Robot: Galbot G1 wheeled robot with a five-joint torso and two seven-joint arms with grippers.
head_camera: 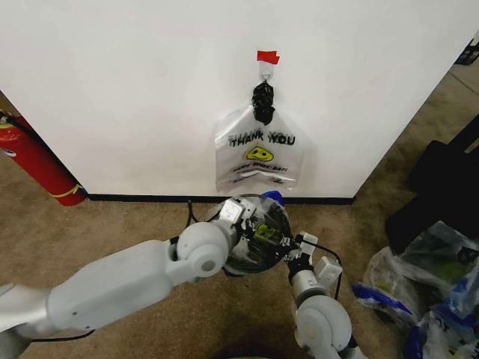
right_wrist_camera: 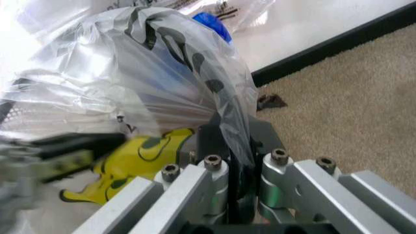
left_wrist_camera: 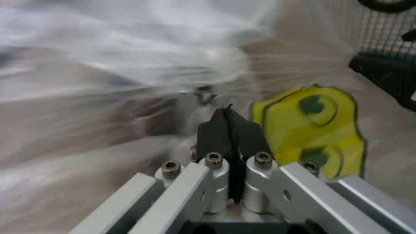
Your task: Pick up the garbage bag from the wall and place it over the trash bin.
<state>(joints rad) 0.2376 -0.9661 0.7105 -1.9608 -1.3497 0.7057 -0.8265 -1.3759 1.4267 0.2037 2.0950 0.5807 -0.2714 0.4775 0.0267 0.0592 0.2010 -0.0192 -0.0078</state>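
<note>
we see both arms reaching forward over the carpet toward the white wall [head_camera: 135,90], meeting at the trash bin [head_camera: 238,265], which stands on the floor just near of the baseboard, partly hidden behind the left arm's wrist. the garbage bag [head_camera: 262,213] is draped over the top of the bin, its translucent plastic stretched across the opening with a blue handle part poking up at the far side. the left gripper [left_wrist_camera: 229,127] sits at the left side of the bin, its black fingers pressed together against the garbage bag [left_wrist_camera: 130,58], with the yellow smiley print just beside them. the right gripper [right_wrist_camera: 229,146] is at the near right of the bin, its jaws closed tight on a gathered pleat of the garbage bag [right_wrist_camera: 162,63], which rises from between the fingers and billows over the bin. on the wall directly beyond the bin hangs a matching flat bag [head_camera: 258,153] with a black knotted top, held on a hook under a strip of red tape [head_camera: 267,56]. a red fire extinguisher [head_camera: 37,164] leans at the far left, and bulging clear bags [head_camera: 426,277] lie on the floor at the right.
</note>
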